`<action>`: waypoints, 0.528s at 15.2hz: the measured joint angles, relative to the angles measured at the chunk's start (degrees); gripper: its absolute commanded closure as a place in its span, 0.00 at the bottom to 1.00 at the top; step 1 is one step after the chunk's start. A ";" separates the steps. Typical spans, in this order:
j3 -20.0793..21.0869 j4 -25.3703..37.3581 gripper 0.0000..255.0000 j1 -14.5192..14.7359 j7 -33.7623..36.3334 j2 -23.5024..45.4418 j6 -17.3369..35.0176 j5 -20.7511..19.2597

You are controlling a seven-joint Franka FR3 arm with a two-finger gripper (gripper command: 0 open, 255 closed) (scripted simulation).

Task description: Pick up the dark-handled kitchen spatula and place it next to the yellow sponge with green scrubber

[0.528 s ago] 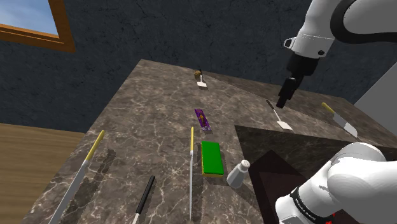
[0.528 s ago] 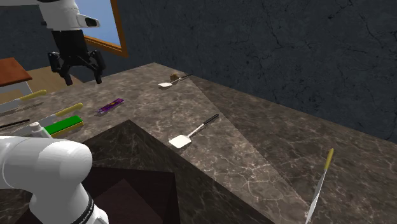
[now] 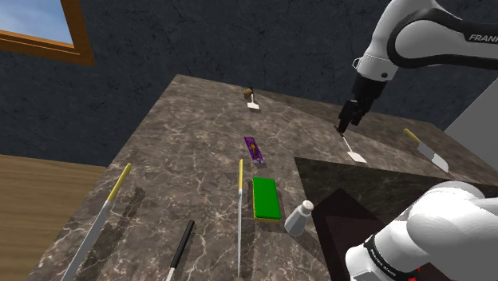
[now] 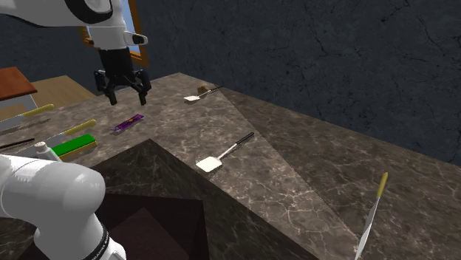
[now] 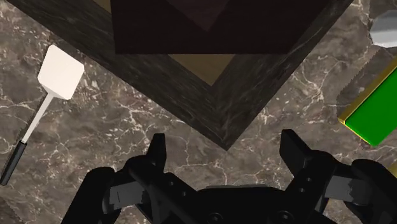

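Note:
The dark-handled spatula (image 3: 349,147) lies on the marble counter beside the sink's far corner, its white blade toward the sink; I also see the spatula (image 4: 224,152) and the spatula (image 5: 43,105) in the other views. My gripper (image 3: 344,124) hovers open above the counter by the sink corner, holding nothing. The gripper (image 4: 123,89) hangs well above the counter, and the gripper (image 5: 226,149) looks down on the sink corner with the spatula off to one side. The yellow sponge with green top (image 3: 265,198) rests near the sink's other side, seen also as the sponge (image 4: 74,145) and the sponge (image 5: 375,107).
A dark sunken sink (image 3: 361,209) cuts into the counter. A white shaker (image 3: 299,217) stands by the sponge. A purple packet (image 3: 254,149), a small second spatula (image 3: 252,100) and several long knives (image 3: 240,214) lie around. A yellow-handled knife (image 3: 425,149) lies past the spatula.
The gripper has come down and shifted toward the shoulder view's left. It stays open. Nothing on the counter has moved.

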 measured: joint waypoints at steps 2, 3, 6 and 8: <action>-1.52 -0.93 0.00 -1.68 0.30 1.70 3.29 -1.02; -2.17 -1.07 0.00 -2.46 0.59 2.65 4.74 -1.42; -4.54 -1.73 0.00 -4.95 1.01 5.64 9.44 -2.78; -5.85 -1.62 0.00 -6.36 1.65 8.10 12.48 -3.36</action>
